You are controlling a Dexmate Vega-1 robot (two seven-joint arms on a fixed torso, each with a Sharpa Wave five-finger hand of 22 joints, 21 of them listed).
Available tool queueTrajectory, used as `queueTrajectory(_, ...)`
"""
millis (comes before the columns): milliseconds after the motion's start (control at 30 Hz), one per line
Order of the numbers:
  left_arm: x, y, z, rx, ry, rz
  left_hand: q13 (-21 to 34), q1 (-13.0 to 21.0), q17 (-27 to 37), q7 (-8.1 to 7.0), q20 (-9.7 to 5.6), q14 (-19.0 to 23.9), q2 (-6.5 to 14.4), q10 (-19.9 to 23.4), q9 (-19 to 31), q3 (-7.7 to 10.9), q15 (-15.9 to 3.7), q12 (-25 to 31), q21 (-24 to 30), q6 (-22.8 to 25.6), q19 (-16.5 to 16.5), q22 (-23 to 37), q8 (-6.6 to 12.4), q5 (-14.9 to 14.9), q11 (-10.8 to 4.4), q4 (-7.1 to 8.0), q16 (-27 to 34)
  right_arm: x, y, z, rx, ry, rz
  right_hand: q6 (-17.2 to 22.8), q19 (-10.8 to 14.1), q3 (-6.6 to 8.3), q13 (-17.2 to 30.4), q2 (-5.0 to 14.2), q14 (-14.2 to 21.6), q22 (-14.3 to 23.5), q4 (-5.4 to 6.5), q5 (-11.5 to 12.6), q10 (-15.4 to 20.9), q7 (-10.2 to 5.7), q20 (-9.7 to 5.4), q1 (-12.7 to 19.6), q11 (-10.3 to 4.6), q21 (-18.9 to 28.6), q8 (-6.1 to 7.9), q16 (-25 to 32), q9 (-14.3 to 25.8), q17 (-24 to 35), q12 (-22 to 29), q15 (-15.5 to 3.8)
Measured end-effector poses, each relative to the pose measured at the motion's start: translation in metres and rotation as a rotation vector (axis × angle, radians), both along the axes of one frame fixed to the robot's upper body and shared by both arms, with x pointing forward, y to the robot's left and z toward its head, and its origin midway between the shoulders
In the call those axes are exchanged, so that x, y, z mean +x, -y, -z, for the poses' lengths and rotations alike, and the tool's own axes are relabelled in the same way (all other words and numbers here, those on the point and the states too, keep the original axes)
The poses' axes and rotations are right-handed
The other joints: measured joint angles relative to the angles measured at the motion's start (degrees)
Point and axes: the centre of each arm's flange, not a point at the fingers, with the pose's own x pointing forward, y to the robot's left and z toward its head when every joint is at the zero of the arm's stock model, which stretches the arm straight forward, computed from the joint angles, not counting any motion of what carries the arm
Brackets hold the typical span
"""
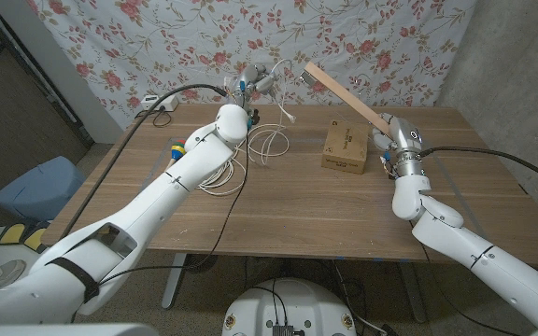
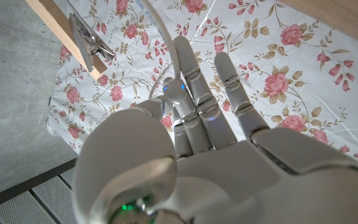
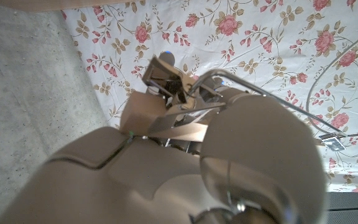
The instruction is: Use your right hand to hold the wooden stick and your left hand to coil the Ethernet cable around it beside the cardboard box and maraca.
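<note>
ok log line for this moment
right robot hand: holds wooden stick tilted | left robot hand: raised, pinching Ethernet cable | cardboard box: on table

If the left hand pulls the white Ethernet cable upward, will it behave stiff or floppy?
Probably floppy: the thin white Ethernet cable lies in loose, uneven loops on the wooden table. It likely keeps some springy curl, because the loops stay rounded. It looks light, but the raised left hand would probably lift only part of the coil.

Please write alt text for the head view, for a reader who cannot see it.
The right hand holds a wooden stick slanted above a cardboard box, while the left hand lifts a white cable near the stick's far end.
</note>
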Motion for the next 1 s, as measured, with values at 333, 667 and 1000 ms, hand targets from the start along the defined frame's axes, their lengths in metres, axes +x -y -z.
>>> queueTrajectory(333, -0.001, 0.018, -0.038, 0.111, 0.003, 0.063, 1.99, -0.01, 1.87, 0.00, 0.00, -0.10, -0.01, -0.12, -0.49, 0.01, 0.11, 0.61, 0.64, 0.00, 0.01, 0.01, 0.00, 0.00, -0.12, 0.00, 0.86, 0.002, -0.005, -0.004, -0.049, 0.024, 0.019, 0.00, -0.34, 0.00, 0.00, -0.35, -0.31, -0.26, 0.00, 0.00, 0.01, 0.00, 0.34, -0.36, 0.00, 0.22, 0.00, -0.01, -0.09, 2.48, 0.00, 0.30)
queueTrajectory(667, -0.017, 0.037, -0.062, 0.202, -0.008, 0.161, 4.61, 0.29, 3.98, 0.10, 0.00, -0.19, -0.35, -0.62, -0.80, 0.24, 0.21, 1.32, 1.19, -0.10, 0.01, 0.01, 1.25, 0.00, 0.01, 0.23, 1.71, 0.011, -0.012, -0.006, -0.084, 0.016, 0.038, 0.01, -0.34, -0.01, -0.36, -0.34, -0.31, -0.56, -0.01, 0.44, -0.10, -0.01, 0.34, -0.36, -0.11, 0.64, 0.43, -0.03, -0.56, 3.23, -0.22, 0.31)
queueTrajectory(1000, -0.028, 0.051, -0.072, 0.290, -0.071, 0.246, 6.18, 0.37, 5.52, 0.11, 0.00, -0.11, -0.42, -0.61, -1.31, 0.26, 0.31, 1.77, 1.68, -0.11, 0.01, 0.02, 2.01, -0.01, 0.01, 0.25, 2.15, 0.021, -0.019, -0.011, -0.097, 0.011, 0.049, 0.01, -0.34, -0.02, -0.43, -0.34, -0.30, -0.56, -0.02, 0.44, 0.13, -0.01, 0.34, -0.36, -0.33, 0.87, 0.43, -0.03, -0.62, 3.16, -0.43, 0.31)
